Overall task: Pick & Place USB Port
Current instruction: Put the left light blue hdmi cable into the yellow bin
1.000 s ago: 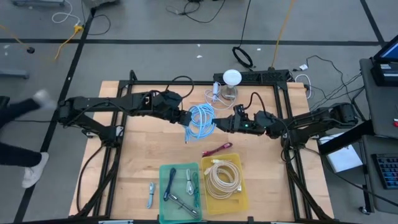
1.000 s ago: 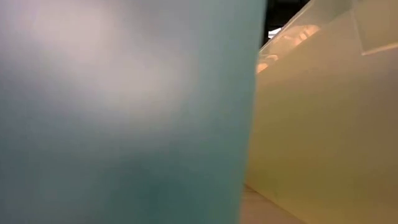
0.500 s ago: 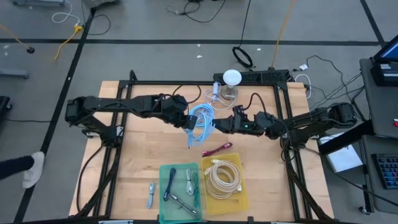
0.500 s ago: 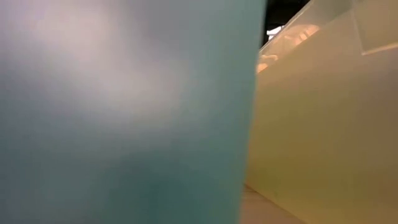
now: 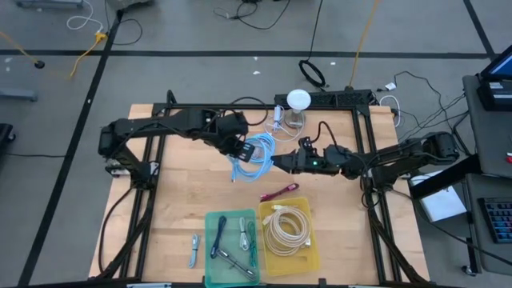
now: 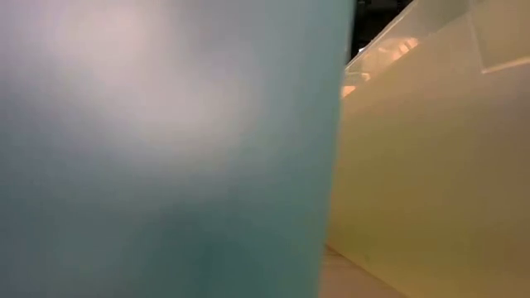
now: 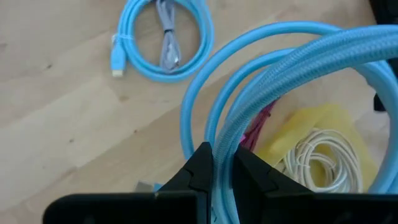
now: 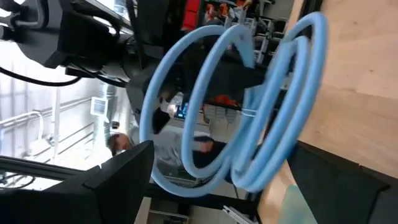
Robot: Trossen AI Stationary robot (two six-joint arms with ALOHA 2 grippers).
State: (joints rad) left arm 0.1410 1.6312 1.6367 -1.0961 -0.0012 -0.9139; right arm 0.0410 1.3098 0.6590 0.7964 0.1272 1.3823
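My left gripper is holding the blue coiled cable near the surface's middle, clenched on its strands. My right gripper has not gripped it yet and sits open around it, so the handover is still to come.

Clearance: bare tabletop on my left side lies open. Obstructions: blue cable coil hanging between my left end effector and right end effector; teal bin and yellow bin along the near edge.
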